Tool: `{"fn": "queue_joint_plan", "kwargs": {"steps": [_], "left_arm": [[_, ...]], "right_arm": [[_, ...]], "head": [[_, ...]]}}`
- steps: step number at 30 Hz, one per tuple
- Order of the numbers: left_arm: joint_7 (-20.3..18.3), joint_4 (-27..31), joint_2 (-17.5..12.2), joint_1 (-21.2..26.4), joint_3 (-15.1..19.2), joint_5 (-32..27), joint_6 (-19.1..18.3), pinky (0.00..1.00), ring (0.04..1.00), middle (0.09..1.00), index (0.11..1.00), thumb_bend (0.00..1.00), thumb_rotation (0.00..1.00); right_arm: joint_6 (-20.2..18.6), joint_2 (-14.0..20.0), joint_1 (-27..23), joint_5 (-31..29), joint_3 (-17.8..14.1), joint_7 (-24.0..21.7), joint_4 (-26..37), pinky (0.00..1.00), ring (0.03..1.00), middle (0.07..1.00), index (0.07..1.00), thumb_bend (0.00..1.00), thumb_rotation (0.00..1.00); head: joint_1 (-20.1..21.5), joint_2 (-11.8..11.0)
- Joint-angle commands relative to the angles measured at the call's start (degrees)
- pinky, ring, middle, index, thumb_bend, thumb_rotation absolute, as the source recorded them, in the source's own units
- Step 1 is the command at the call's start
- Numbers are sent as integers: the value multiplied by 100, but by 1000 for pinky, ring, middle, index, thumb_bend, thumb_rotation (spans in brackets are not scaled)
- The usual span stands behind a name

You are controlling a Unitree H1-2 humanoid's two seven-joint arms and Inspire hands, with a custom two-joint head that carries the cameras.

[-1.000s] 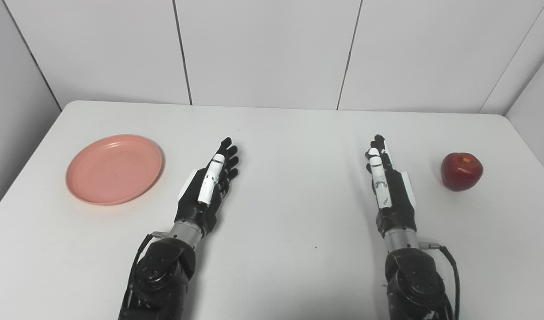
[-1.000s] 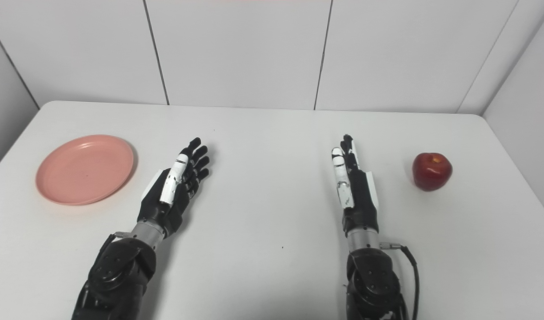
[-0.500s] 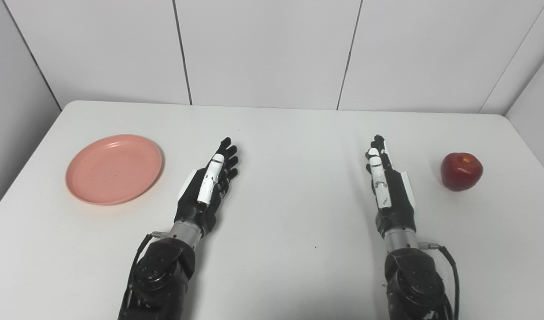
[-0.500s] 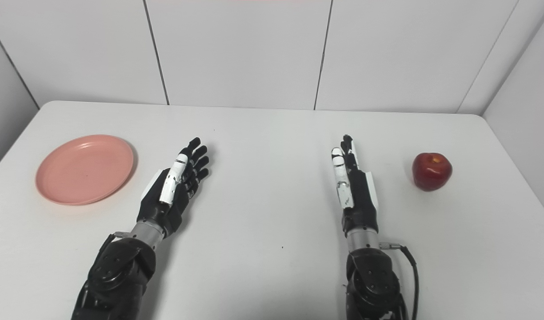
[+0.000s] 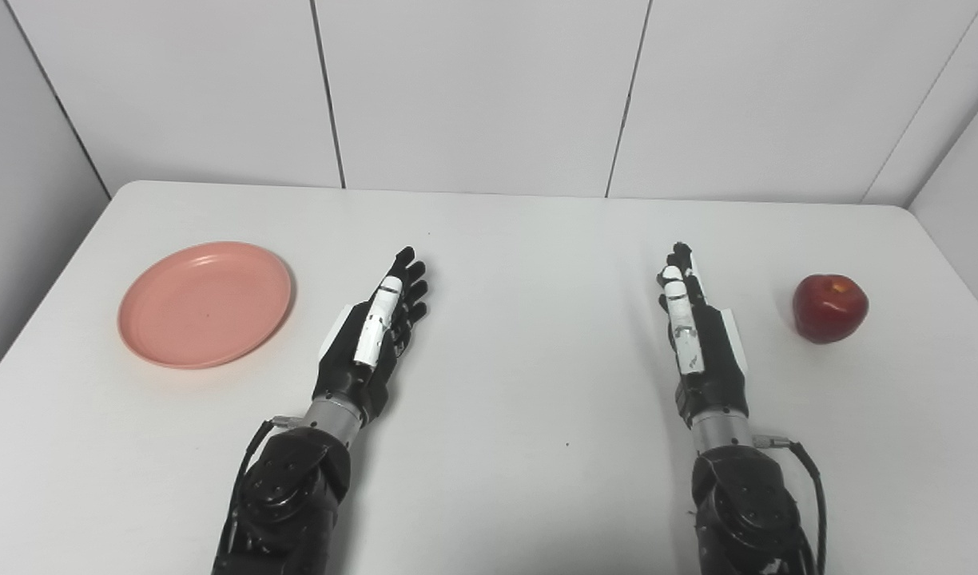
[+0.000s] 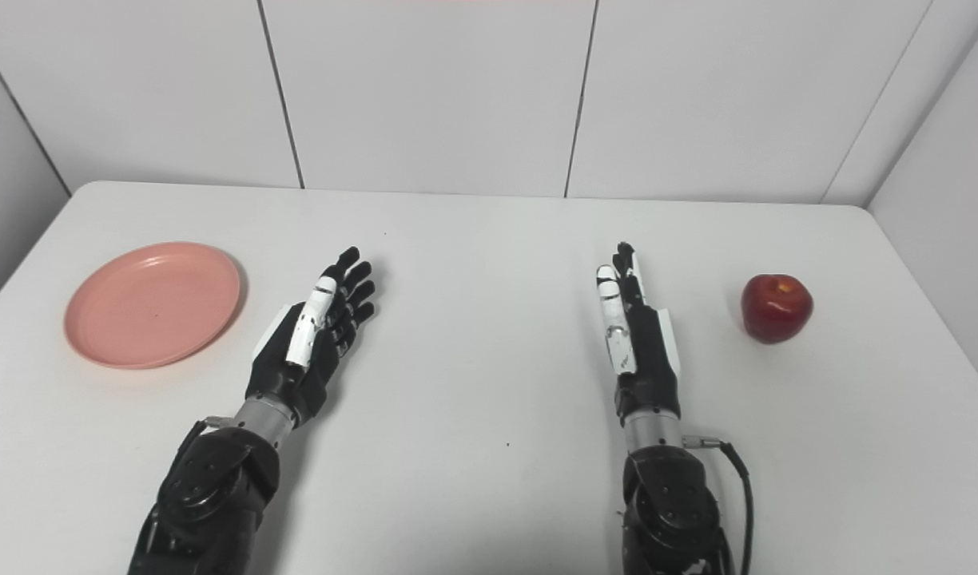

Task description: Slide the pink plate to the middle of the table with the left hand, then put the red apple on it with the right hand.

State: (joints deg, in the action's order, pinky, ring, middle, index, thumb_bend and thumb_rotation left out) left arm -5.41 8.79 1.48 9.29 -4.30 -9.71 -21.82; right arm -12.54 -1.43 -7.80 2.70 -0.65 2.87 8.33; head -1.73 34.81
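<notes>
Count on the white table (image 5: 521, 447): one pink plate (image 5: 205, 303), one red apple (image 5: 830, 307), two hands. Taking the table's middle as the dial centre, the plate lies flat at about 9 o'clock, close to the left edge but wholly on the surface, with a strip of bare top showing between its rim and that edge. The apple sits upright at about 3 o'clock, stem hollow up, near the right edge and also clear of it. The left hand (image 5: 373, 335) lies low over the table at about 8 o'clock, fingers extended and slightly fanned, pointing toward 1 o'clock, released and holding nothing; it is beside the plate's right rim with a visible gap, not touching. The right hand (image 5: 697, 331) lies at about 4 o'clock, fingers straight and close together, pointing toward 12 o'clock, likewise released and empty; it is apart from the apple, which stands at its 2 o'clock. Whether either palm rests on the surface cannot be told. Between the two hands the table's middle shows as a wide bare stretch running from the near edge to the far edge. The far edge meets a panelled white wall (image 5: 481, 88), and the table's far corners are rounded.
</notes>
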Motion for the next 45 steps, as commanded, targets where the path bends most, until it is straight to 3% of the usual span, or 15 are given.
{"fn": "queue_joint_plan", "kwargs": {"steps": [1, 6, 11, 18, 29, 45], "left_arm": [[6, 34, 151, 154, -24, -9, 168, 1000, 1000, 1000, 1000, 395, 1000], [59, -88, 330, 148, -151, 122, 252, 1000, 998, 1000, 1000, 391, 1000], [0, -263, 474, 164, -274, 187, 393, 1000, 1000, 1000, 1000, 394, 1000], [10, -418, 503, 198, -418, 350, 612, 1000, 997, 1000, 1000, 402, 1000], [-20, -505, 550, 202, -434, 418, 804, 976, 982, 1000, 1000, 384, 1000], [10, -133, 463, 263, -269, 356, 450, 1000, 994, 1000, 999, 404, 1000]], "right_arm": [[218, 64, -132, -141, -50, -86, 67, 1000, 983, 999, 1000, 173, 1000], [374, 248, -57, -388, -127, -247, 14, 1000, 991, 1000, 1000, 165, 1000], [621, 411, 5, -626, -207, -407, -95, 1000, 989, 1000, 1000, 151, 1000], [730, 536, 26, -600, -201, -425, -140, 1000, 995, 997, 1000, 165, 1000], [490, 569, 58, -562, -178, -439, 69, 1000, 1000, 1000, 1000, 154, 1000], [387, 442, 80, -542, -133, -371, 206, 1000, 999, 1000, 1000, 110, 1000]], "head": [[-9, -4], [-833, -256], [-1313, -429], [-1518, -532], [-1632, -551], [-1757, -571]]}}
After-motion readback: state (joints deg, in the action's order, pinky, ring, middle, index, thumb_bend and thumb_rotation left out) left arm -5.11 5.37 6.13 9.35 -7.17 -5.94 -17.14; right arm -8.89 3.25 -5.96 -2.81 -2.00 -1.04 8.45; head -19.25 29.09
